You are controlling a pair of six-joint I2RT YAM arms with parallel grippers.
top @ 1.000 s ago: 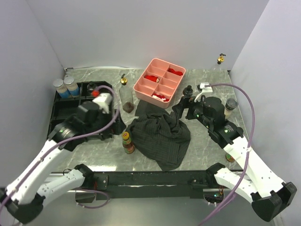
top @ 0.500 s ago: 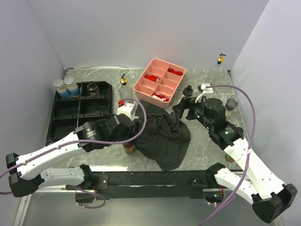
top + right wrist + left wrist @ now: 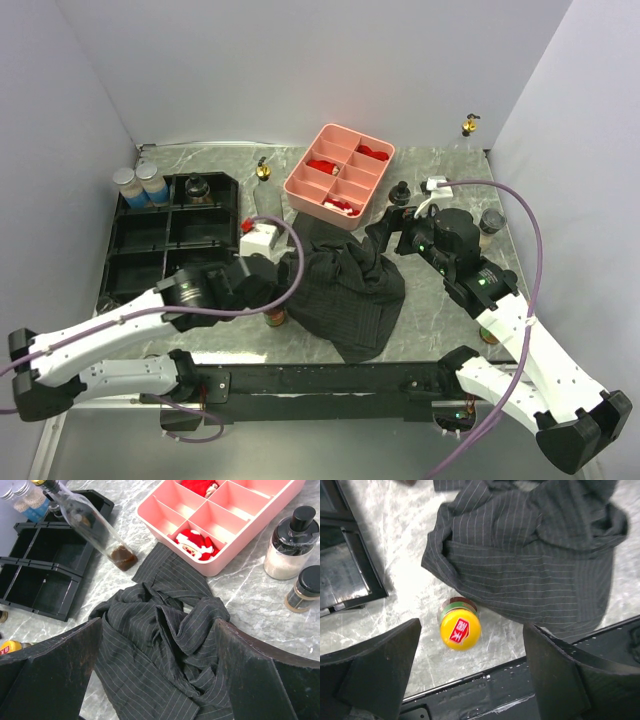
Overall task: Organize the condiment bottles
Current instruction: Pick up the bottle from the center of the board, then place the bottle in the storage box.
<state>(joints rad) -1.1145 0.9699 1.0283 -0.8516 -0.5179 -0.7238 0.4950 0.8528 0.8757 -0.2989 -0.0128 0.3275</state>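
My left gripper (image 3: 470,672) hangs with fingers spread either side of the yellow-capped bottle (image 3: 460,630), which stands upright at the near side, right against the dark cloth (image 3: 535,555). Closing off-centre could tip it or pinch cloth too. My right gripper (image 3: 160,650) is spread wide above the cloth. A second ago my left arm was over the black tray (image 3: 170,240), further left.

The desk (image 3: 400,535) looks like polished grey marble, smooth with a wet shine. On it the dark cloth (image 3: 530,555) is a soft, matt pinstriped weave, all creases. The yellow-capped bottle (image 3: 460,630) has a glossy plastic top. The pink tray (image 3: 160,522) is smooth plastic with a dull sheen, and the black tray (image 3: 40,565) is shinier. The clear bottle (image 3: 90,522) looks like glass. The fingers (image 3: 375,670) of the left claw (image 3: 472,630) are matt black and faintly grainy.
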